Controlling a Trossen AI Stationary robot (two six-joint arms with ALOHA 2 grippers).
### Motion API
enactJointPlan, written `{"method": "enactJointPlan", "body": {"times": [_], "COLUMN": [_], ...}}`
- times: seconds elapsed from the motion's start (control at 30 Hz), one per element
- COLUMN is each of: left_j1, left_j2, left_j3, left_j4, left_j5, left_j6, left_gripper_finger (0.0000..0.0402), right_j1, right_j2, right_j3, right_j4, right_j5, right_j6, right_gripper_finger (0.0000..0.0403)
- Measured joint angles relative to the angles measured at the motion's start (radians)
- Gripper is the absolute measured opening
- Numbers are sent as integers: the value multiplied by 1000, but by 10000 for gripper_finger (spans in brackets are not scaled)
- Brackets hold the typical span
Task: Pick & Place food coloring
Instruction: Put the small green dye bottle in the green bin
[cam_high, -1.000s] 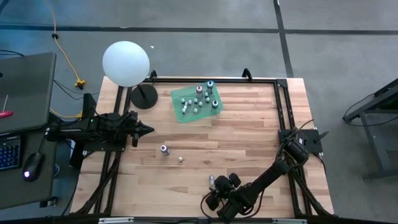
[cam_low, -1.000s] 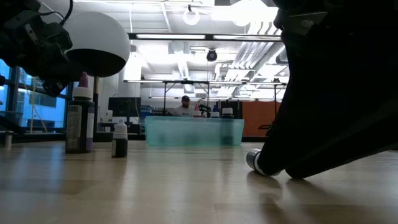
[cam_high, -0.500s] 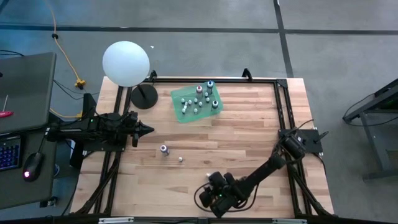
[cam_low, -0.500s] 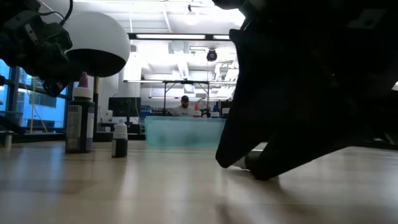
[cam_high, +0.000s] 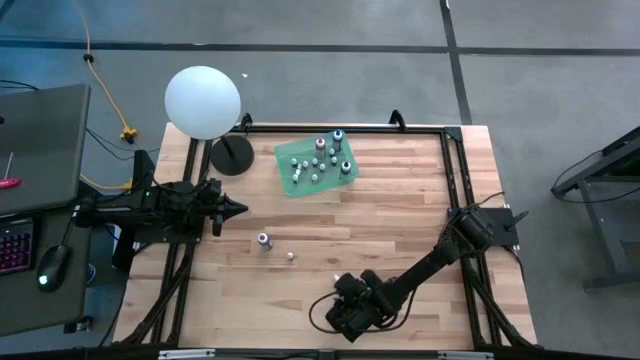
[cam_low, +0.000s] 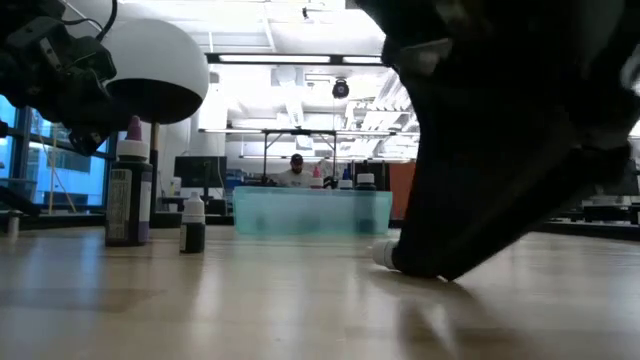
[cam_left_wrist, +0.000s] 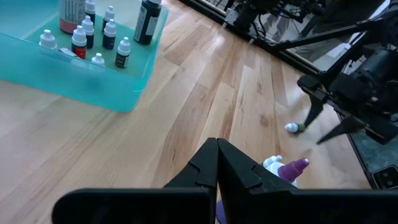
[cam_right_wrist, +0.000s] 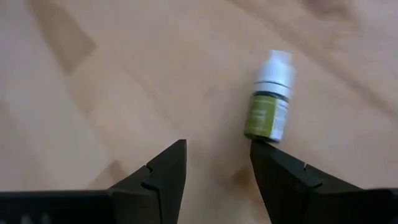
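Observation:
A small green food coloring bottle (cam_right_wrist: 267, 112) with a white cap lies on its side on the wood near the table's near edge. It also shows in the low view (cam_low: 385, 256) and the left wrist view (cam_left_wrist: 293, 128). My right gripper (cam_right_wrist: 217, 152) is open and low over the table (cam_high: 345, 302), and the bottle's base lies just off one fingertip. A purple-topped bottle (cam_high: 263, 240) and a tiny one (cam_high: 291, 256) stand mid-table. Several more stand in the teal tray (cam_high: 317, 165). My left gripper (cam_high: 235, 208) hovers shut at the left side. My right gripper comes slanting down from the table's right, fingers open. One fingertip (cam_right_wrist: 261, 150) stands right at the green bottle's base (cam_right_wrist: 263, 134). I cannot tell whether it touches. The bottle lies flat on the table, outside the gap between the fingers.
A white globe lamp (cam_high: 203, 101) on a black base (cam_high: 232, 155) stands at the far left corner. A black frame rail (cam_high: 450, 170) runs round the table. Bare wood lies between the tray and the loose bottles. A person sits in the room beyond the table (cam_low: 296, 172).
My right gripper has swung toward the table's left along the near edge and turned, staying low. The green bottle lying there has shifted a little toward the left. My left arm has kept still.

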Motion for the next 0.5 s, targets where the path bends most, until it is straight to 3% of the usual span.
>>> {"method": "enactJointPlan", "body": {"times": [0.13, 0.33, 0.5], "left_j1": [0, 0, 0], "left_j2": [0, 0, 0], "left_j3": [0, 0, 0], "left_j4": [0, 0, 0], "left_j5": [0, 0, 0], "left_j6": [0, 0, 0], "left_gripper_finger": [0, 0, 0], "right_j1": [-12, -23, -39], "right_j2": [-32, -62, -76], "right_j3": [-1, 2, 3], "right_j4": [-2, -32, -111], "right_j5": [-44, -206, -218], "right_j6": [-49, -36, -17], "right_gripper_finger": [174, 174, 174]}}
